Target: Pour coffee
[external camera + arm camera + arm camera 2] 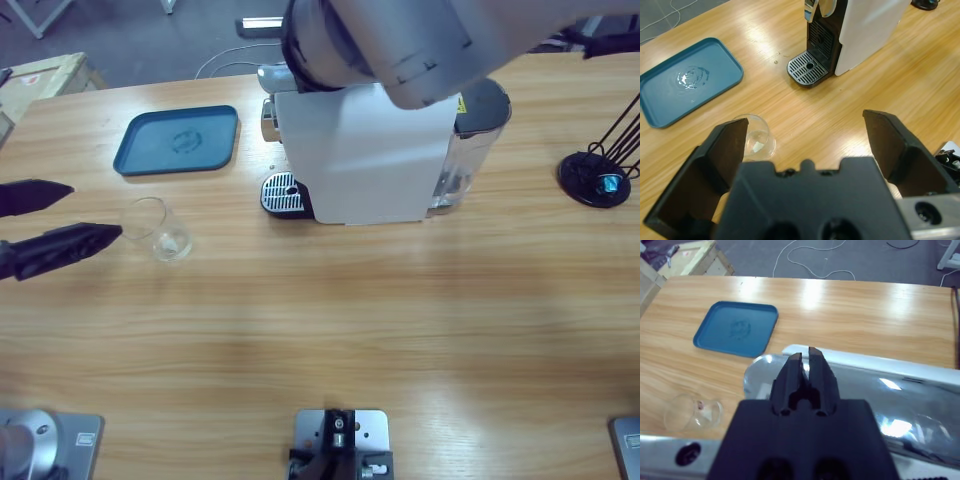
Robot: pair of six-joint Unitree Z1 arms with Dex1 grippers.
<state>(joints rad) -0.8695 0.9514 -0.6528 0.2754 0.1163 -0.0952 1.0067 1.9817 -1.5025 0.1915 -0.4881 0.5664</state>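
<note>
Looking down from the high view, I judge the pour barely begun: the small clear glass tumbler (pixel 160 230) shows no dark liquid that I can make out, and I see no coffee anywhere, so brewing, filling and pouring all seem left to do. My landmark is the white-and-black capsule coffee machine (pixel 360 160) on the long wooden surface (pixel 330 330). The tumbler lies well apart from the machine's perforated drip grate (pixel 281 193), on the side toward the flat teal plastic tray (pixel 178 141). It appears upright rather than tipped on its side, with its mouth up.

My left tool (pixel 807 145) stands wide open, one jaw just beside the tumbler, gripping nothing. My right tool (pixel 806 371) hovers above the machine's shiny top with its jaws pressed together, holding nothing.
</note>
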